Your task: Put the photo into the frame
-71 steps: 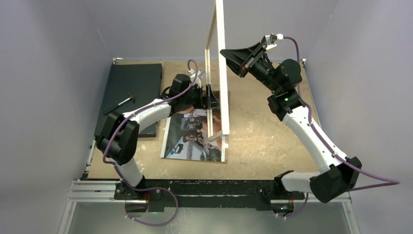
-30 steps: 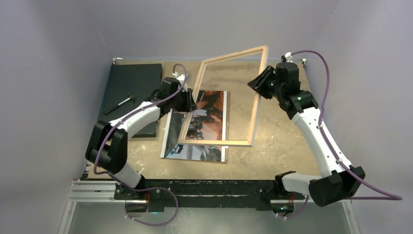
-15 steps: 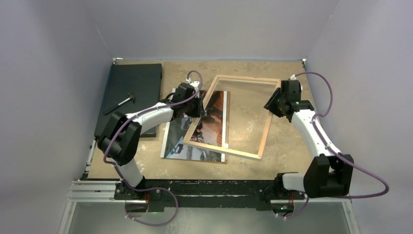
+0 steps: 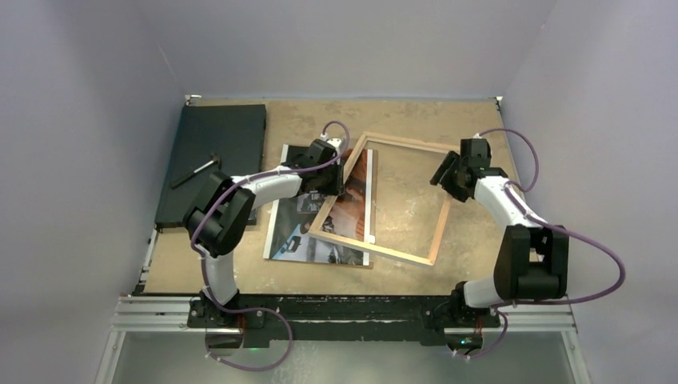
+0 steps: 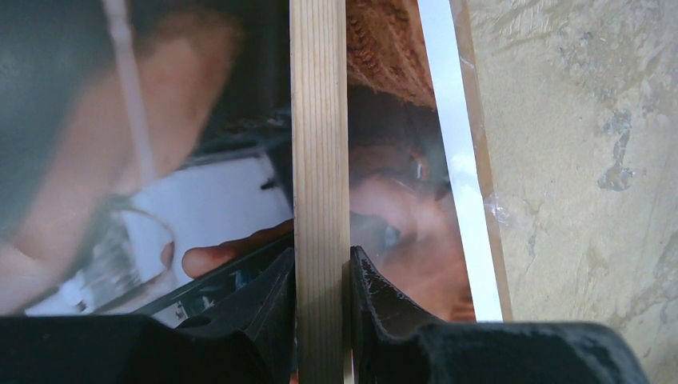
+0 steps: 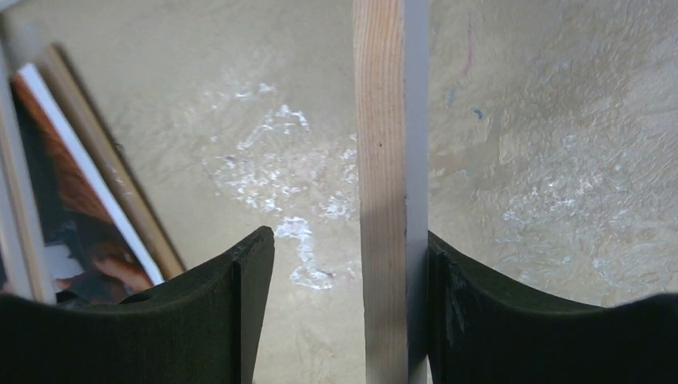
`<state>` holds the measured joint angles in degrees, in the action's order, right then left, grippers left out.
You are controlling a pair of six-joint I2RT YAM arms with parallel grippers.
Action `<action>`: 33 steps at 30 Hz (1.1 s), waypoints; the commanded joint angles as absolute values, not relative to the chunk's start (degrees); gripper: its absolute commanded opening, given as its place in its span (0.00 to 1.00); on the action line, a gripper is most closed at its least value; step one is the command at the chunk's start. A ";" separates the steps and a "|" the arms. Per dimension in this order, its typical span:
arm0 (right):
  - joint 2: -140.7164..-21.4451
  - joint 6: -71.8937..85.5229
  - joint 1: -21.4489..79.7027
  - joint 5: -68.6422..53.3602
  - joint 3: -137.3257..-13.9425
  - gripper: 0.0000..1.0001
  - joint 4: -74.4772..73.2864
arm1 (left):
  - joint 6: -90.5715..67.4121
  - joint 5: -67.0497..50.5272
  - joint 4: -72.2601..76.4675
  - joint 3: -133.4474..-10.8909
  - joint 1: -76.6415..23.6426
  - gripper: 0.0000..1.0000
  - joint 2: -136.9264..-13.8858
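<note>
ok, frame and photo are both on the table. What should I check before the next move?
1. Left gripper gripping the frame: ok, shut on its left rail.
2. Right gripper clear of the frame: not ok. The jaws are open but straddle the right rail, with one finger against it.
3. Frame squared to the photo: not ok. It sits skewed and covers only the photo's right part.
4. Photo face up on the table: ok.
5. Frame lying fully flat: cannot tell.
</note>
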<state>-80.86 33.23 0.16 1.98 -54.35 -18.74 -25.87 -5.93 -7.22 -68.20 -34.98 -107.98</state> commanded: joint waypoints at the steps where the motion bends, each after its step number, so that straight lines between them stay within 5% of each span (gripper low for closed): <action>1: -83.21 31.81 0.10 0.17 -52.33 0.66 -14.30 | -25.62 -7.63 -2.74 -72.09 -36.11 0.00 -108.37; 7: -88.06 31.61 -1.97 0.18 -51.33 0.69 -12.07 | -25.75 -5.24 -2.67 -71.65 -36.10 0.00 -109.34; 14: -90.12 31.44 -2.02 3.83 -54.26 0.98 -13.76 | -25.46 -4.29 -3.20 -71.41 -36.12 0.00 -109.01; 27: -82.92 31.45 -0.66 14.24 -63.99 0.99 -18.87 | -32.58 -3.91 -5.52 -71.89 -35.57 0.00 -106.52; 33: -90.07 36.69 15.70 9.27 -72.31 0.99 -16.69 | -36.81 -5.06 -5.70 -71.25 -35.67 0.00 -105.43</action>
<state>-85.03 33.26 6.09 12.51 -65.98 -17.52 -31.33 -3.57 -8.25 -69.34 -35.86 -109.60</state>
